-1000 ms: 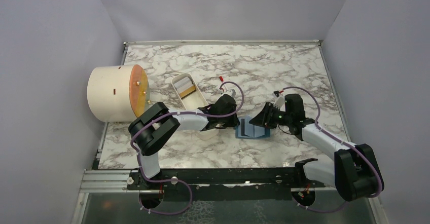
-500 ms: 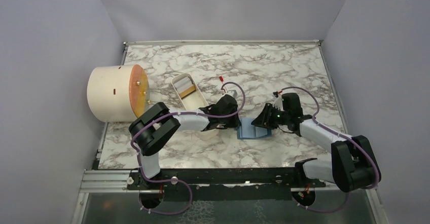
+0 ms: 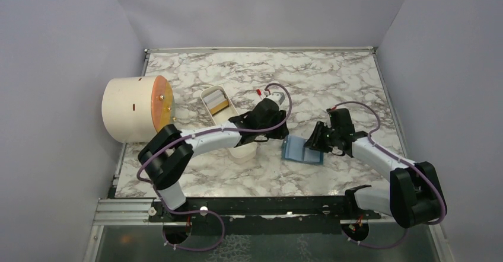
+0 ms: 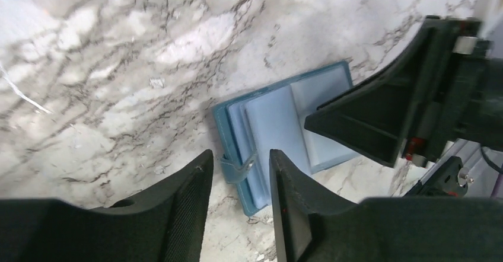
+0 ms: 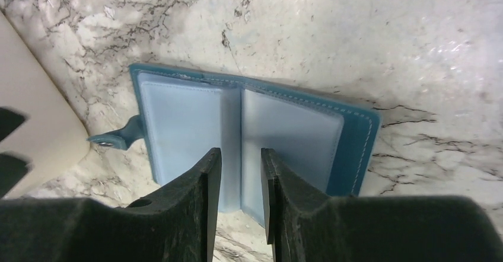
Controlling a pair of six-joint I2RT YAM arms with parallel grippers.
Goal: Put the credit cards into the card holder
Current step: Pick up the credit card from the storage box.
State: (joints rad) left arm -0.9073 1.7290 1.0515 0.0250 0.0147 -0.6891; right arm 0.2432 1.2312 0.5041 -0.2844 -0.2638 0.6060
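The left gripper (image 3: pixel 277 133) (image 4: pixel 237 155) hangs with its jaws spread and nothing between them, tilted down over the marble bench (image 3: pixel 332 78). Well off to its left a cream cylinder (image 3: pixel 127 109) lies on its side, its round orange face turned towards the gripper. Closer in on that side is a long white oval tray (image 3: pixel 206 105); the credit cards (image 3: pixel 218 104) lie at the tray's far end, only a yellow edge and a pale band showing, and the left arm crosses over its near end.

Just below and right of the left gripper the card holder (image 3: pixel 299 150) (image 4: pixel 279 131) (image 5: pixel 190 120) lies opened flat on the bench, teal cover down, two pale blue panels facing up. Its small snap tab (image 4: pixel 237 168) (image 5: pixel 115 139) sticks out straight under the left gripper's gap.

The right gripper (image 3: pixel 309 145) (image 5: pixel 240 155) comes in from the holder's far side, jaws only a little apart and pinching nothing. Its fingers (image 5: pixel 207 182) straddle the fold between the two panels, and the left wrist view shows one tip down at the holder's inner panel.
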